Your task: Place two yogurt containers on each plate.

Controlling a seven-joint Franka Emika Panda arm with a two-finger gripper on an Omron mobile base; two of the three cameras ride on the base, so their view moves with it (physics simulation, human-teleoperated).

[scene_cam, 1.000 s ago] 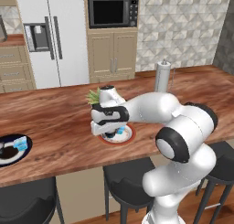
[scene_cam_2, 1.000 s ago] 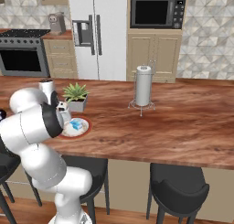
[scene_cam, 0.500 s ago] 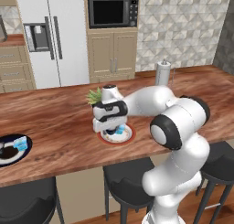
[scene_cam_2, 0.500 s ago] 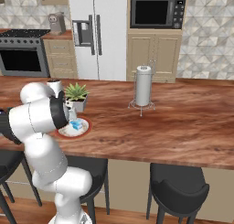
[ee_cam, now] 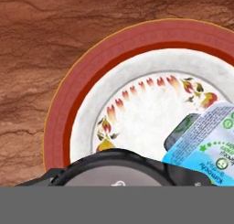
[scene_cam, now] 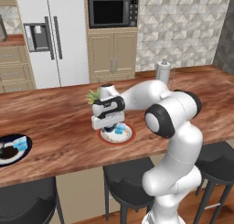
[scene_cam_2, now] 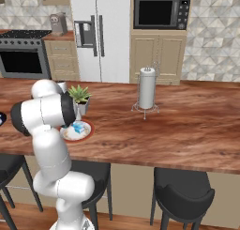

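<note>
Now the arm is folded tighter than 1 s ago: elbow has swung in over the counter edge, and the gripper (scene_cam: 109, 126) sits low over the red-rimmed plate (scene_cam: 103, 138). Hand view puts a dark round cup (ee_cam: 114, 168) right under the camera, on the plate's near side, with a light blue cup (ee_cam: 208, 143) already lying on the cream centre (ee_cam: 151, 109) just beside it. Fingertips aren't visible, so I can't tell whether the gripper is clamped on the dark cup or has let go.

My read: this is the 2nd cup going onto the red plate. The navy plate (scene_cam: 26, 150) far left carries a blue cup (scene_cam: 19, 144) and what looks like a dark one (scene_cam: 6, 151), too small to confirm. If so, the task is nearly done once this cup is set down.

Room: a small plant (scene_cam_2: 78, 94) stands just behind the plate, close to the wrist, so lift straight up before swinging. The paper towel holder (scene_cam_2: 147, 89) is well apart. Front counter edge (scene_cam: 91, 166) is near the plate; bare wood lies open to the left.
</note>
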